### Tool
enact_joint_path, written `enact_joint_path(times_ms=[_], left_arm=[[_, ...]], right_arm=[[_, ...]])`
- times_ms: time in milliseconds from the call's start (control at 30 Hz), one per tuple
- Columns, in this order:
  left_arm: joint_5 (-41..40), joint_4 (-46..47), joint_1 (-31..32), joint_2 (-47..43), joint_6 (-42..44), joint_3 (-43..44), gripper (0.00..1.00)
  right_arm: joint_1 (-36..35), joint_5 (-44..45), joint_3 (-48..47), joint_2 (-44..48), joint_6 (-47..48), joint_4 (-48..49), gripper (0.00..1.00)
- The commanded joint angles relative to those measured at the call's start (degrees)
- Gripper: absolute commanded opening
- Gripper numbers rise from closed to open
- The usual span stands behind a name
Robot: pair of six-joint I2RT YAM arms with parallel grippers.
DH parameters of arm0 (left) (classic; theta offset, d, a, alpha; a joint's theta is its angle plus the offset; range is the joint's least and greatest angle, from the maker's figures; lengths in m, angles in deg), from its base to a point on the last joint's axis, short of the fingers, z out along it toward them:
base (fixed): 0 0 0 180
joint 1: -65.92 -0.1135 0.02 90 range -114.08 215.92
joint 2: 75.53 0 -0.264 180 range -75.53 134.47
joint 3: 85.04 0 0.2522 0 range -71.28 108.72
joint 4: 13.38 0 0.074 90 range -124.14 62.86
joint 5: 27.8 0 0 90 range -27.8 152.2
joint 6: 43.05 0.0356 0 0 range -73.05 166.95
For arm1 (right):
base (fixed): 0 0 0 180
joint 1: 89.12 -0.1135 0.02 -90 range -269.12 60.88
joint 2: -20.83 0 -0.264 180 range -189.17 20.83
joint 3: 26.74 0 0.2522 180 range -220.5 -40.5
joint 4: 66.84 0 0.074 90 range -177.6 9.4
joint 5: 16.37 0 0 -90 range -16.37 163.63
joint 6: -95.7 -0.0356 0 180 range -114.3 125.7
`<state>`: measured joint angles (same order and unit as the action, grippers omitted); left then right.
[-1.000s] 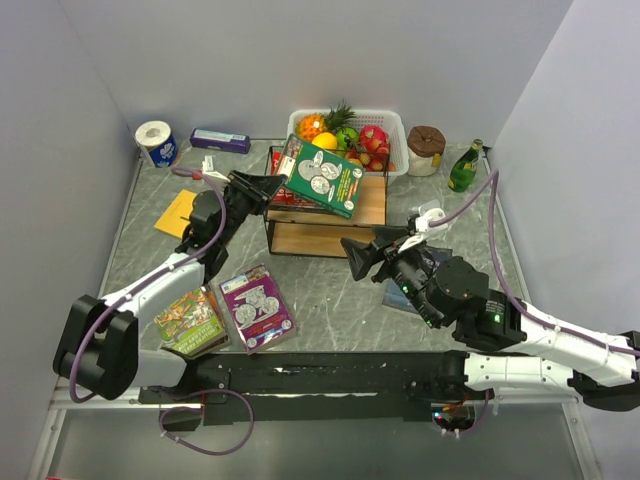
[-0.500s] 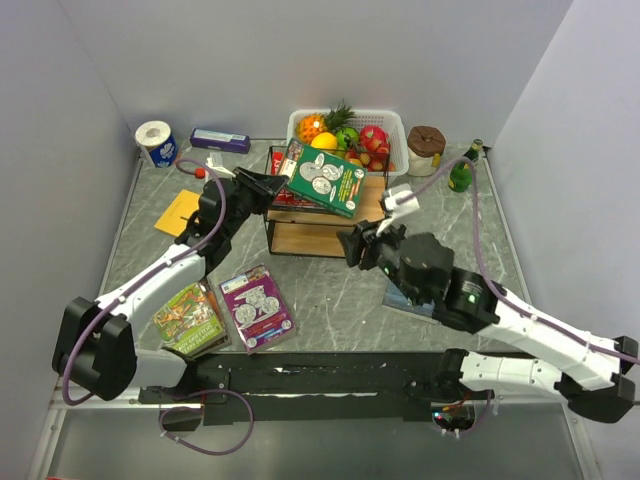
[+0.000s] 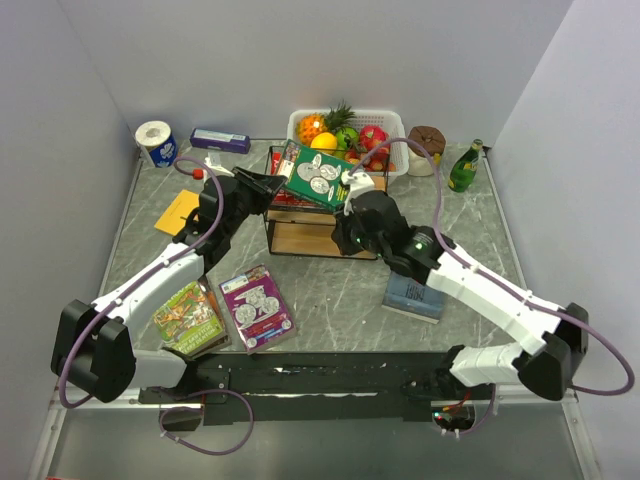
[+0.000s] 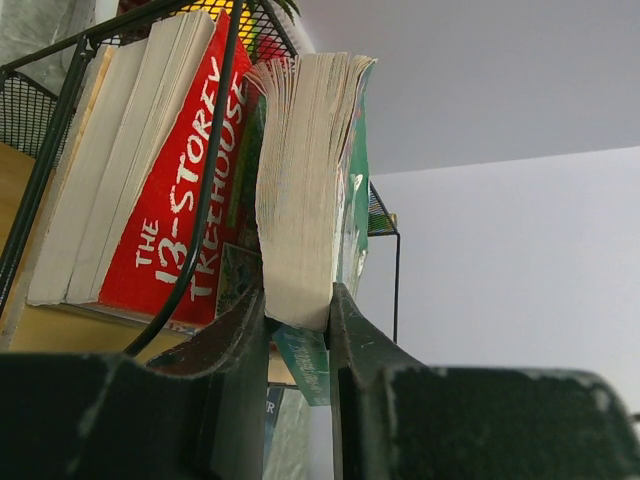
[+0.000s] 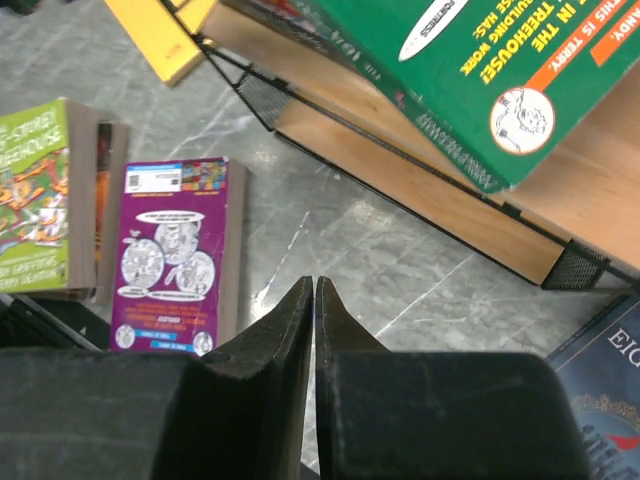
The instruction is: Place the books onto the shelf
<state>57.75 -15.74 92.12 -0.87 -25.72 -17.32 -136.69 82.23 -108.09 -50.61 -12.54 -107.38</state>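
Top external view: the left gripper [image 3: 277, 184] is clenched on the left edge of a green paperback [image 3: 322, 177] with white round drawings on its cover. The book lies tilted across the top of the small two-tier rack [image 3: 300, 240] of light wooden boards and black wire. The left wrist view shows the gripper's fingers [image 4: 345, 330] pinching the cream page block of that book [image 4: 300, 200]. Just beside it a red paperback [image 4: 180, 220] lettered "The 13-Storey Treehouse" leans inside the top tier, with a black wire of the frame [image 4: 215, 180] crossing in front of it.

The right gripper [image 3: 343, 240] hangs at the rack's front right corner, its arm reaching over the table. In the right wrist view its fingers [image 5: 314, 285] are pressed together on nothing, above the grey marbled table [image 5: 330, 230].

On the table lie a purple paperback [image 3: 256, 308], a light green cartoon-covered paperback [image 3: 188, 320] atop another book, a flat yellow paperback [image 3: 177, 212] and a dark blue paperback [image 3: 415, 295]. Behind the rack stand a white plastic fruit basket [image 3: 395, 120], a toilet roll [image 3: 155, 143], a slim purple box [image 3: 220, 140], a brown-lidded jar [image 3: 427, 148] and a green glass bottle [image 3: 463, 166].
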Motion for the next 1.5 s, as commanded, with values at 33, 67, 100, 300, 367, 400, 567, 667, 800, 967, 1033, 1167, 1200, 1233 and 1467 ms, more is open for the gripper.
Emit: enact_joint_path(times_ms=[33,67,100,300,367,400,567,667,800,967,1033,1167,1200,1233,1467], left_arm=[[-4.2,-3.3,-0.8,-1.2,4.5,1.1,0.02],[-4.1,-3.6,-0.7,-1.1,4.5,1.2,0.02],[-4.0,-3.9,-0.7,-1.0,4.6,1.2,0.02],[-3.5,-5.6,-0.8,-0.8,5.3,1.7,0.06],[-2.8,-6.7,-1.0,-0.6,5.6,2.1,0.09],[-2.4,-7.4,-0.9,-0.6,5.7,2.6,0.1],[0.2,-14.6,-1.0,1.3,6.9,6.7,0.23],[1.6,-17.2,-1.0,1.8,8.0,8.9,0.34],[3.0,-21.5,-1.0,2.2,8.8,11.1,0.48],[4.0,-26.9,-1.0,3.7,10.7,15.0,0.63],[4.9,-30.3,-0.9,4.3,11.5,17.2,0.66],[5.4,-35.4,-0.9,4.8,13.3,20.7,0.7],[5.6,-36.3,-0.9,4.9,13.9,21.6,0.7],[5.6,-37.7,-0.9,4.9,14.8,23.2,0.71],[4.6,-47.3,-1.0,4.5,19.3,30.0,0.73]], right_arm=[[3.7,-1.1,-4.6,-3.8,-0.4,-0.8,0.1],[4.6,-1.1,-4.7,-4.2,-0.3,-0.6,0.1],[4.9,-0.6,-5.2,-5.2,-0.1,-0.3,0.1],[7.7,0.1,-10.4,-12.0,0.9,-1.9,0.09],[8.3,0.2,-11.2,-13.0,1.1,-1.6,0.09],[8.7,0.1,-12.0,-14.3,1.1,-1.7,0.09],[9.3,0.2,-14.1,-17.1,0.7,-2.2,0.09],[9.3,0.7,-14.5,-17.4,0.6,-2.1,0.08],[9.4,1.1,-16.0,-18.0,0.9,-2.3,0.08],[9.4,1.2,-17.5,-18.5,1.0,-2.7,0.09],[9.4,1.2,-17.8,-18.6,1.0,-2.8,0.08],[9.4,1.0,-18.4,-18.9,1.1,-3.0,0.09],[9.4,1.1,-18.6,-19.2,1.1,-3.2,0.09],[9.4,1.2,-19.0,-19.3,1.2,-3.4,0.09],[9.4,1.0,-20.6,-20.2,1.3,-3.8,0.09]])
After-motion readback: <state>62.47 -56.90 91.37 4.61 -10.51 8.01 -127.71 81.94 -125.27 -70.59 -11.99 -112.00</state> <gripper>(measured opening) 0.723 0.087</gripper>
